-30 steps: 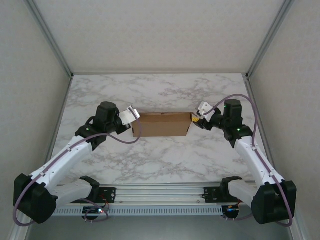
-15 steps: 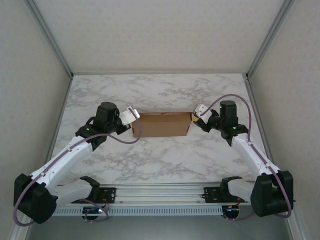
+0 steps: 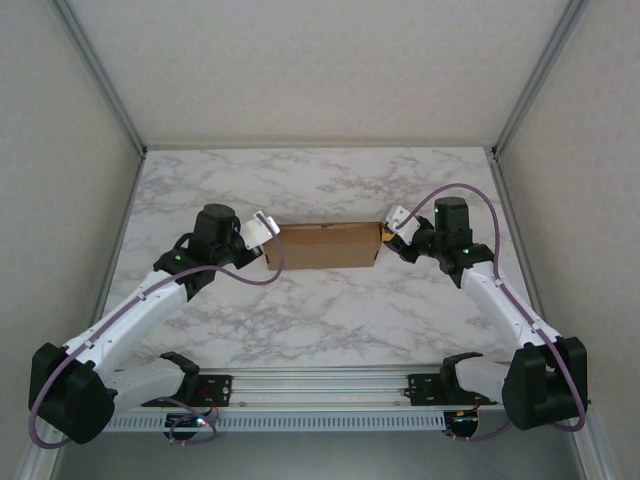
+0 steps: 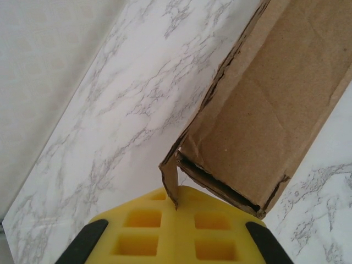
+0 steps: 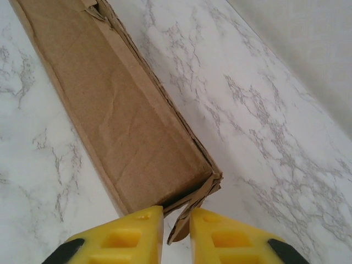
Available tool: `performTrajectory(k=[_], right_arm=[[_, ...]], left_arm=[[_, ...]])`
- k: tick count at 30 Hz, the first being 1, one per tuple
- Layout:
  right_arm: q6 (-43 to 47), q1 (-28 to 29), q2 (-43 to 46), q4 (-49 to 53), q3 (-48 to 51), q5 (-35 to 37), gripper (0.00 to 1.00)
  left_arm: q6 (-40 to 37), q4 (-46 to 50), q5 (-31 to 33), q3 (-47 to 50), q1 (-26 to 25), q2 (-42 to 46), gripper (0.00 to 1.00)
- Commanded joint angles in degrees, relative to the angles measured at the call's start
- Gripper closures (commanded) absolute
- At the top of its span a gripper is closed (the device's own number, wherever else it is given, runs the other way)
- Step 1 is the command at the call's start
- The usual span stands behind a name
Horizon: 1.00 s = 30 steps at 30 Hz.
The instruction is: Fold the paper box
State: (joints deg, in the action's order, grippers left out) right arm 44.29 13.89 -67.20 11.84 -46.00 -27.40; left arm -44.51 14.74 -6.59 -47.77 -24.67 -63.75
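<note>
I've got the paper box (image 3: 329,247) lying mid-table (image 3: 330,320), long side running left-right, w/ one arm at each short end. The left gripper (image 3: 262,230) is right up against the box's left end and the right gripper (image 3: 393,231) against its right end. Both sit level w/ the box, neither nearer nor farther than it.

Left wrist cam: the yellow pads (image 4: 137,231) are pressed together w/ no gap, and a torn-edged corner flap of the box's end runs down into the seam btwn them, so I read it as clenched on that flap. The rest of the box stretches away up and to the right.

Right wrist cam: the pads (image 5: 231,239) stand a narrow slit apart w/ a thin end flap hanging loose in the slit, so it's not yet grasping the flap. The box body runs off up and to the left, top face closed and creased.

Hard to make out:
- Both wrist cams cut the fingers off at the bottom edge.
- Each wrist cam crops the box's opposite end.
- The end opening on the left wrist cam is just a dark slit, so I can't see inside.
- From above the jaws are too small to read.
</note>
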Motion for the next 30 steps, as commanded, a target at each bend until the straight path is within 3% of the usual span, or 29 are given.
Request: performTrajectory(k=[1, 5, 21, 26, 30], right_arm=[[-0.5, 0.5, -0.4, 0.2, -2.2, 0.3, 0.80], [-0.7, 0.6, -0.4, -1.7, -1.9, 3.1, 0.74], [-0.2, 0.6, -2.2, -2.1, -4.5, 4.3, 0.75], [-0.2, 1.1, -3.4, -2.1, -4.9, 4.5, 0.80], [0.0, 1.6, -4.8, -0.8, -6.1, 5.3, 0.91]], left_arm=[[1.0, -1.4, -0.9, 0.3, -0.6, -0.2, 1.00], [0.7, -1.2, -0.6, 0.5, -0.6, 0.0, 1.00], [0.4, 1.1, -1.1, -2.3, -0.6, -2.4, 1.00], [0.4, 1.0, -1.1, -2.1, -0.6, -2.3, 1.00], [1.1, 0.6, -1.3, -1.9, -0.6, -2.0, 1.00]])
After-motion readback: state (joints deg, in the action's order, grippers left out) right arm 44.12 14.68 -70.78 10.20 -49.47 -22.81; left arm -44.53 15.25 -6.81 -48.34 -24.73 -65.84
